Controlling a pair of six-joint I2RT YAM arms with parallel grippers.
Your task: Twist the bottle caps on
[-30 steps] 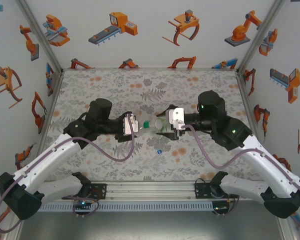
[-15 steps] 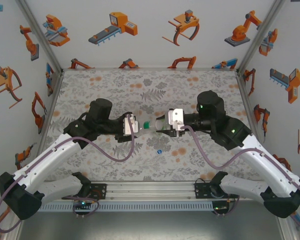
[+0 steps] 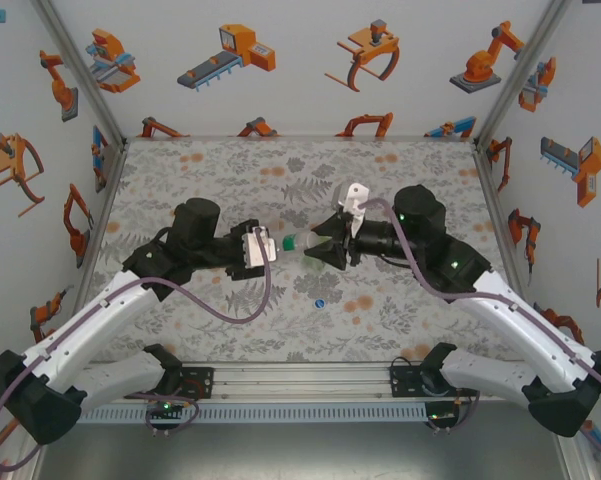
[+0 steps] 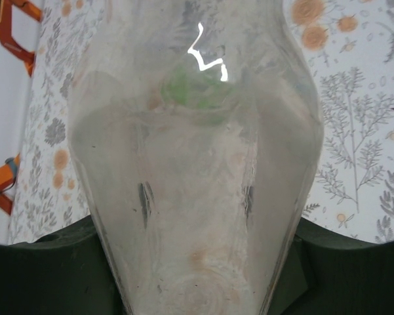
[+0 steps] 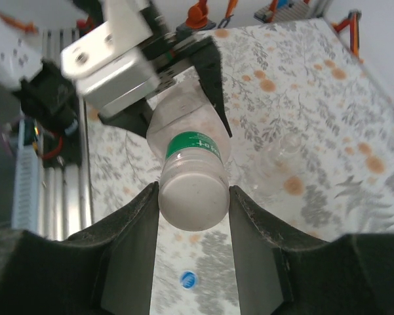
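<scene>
A colourless bottle [image 3: 283, 245] hangs level above the middle of the table, between my two grippers. My left gripper [image 3: 264, 246] is shut on its body; in the left wrist view the bottle [image 4: 197, 164] is seen from its base, with dark fingers [image 4: 39, 269] on both sides. A green band [image 5: 193, 146] rings the neck. On the neck sits a white bottle cap [image 5: 193, 200], and my right gripper [image 5: 193, 205] is shut on it, one finger touching each side. A blue bottle cap [image 3: 320, 302] lies on the table below, also seen under the right wrist [image 5: 189, 280].
The flowered table cover [image 3: 220, 180] is walled on three sides, with a metal rail [image 3: 300, 380] along the near edge. A faint transparent shape [image 5: 290, 146] lies on the table beside the held bottle; I cannot tell what it is.
The right gripper has closed on the white cap and its wrist has rolled, swinging the camera mount up and over. The left arm shifted slightly left with the bottle.
</scene>
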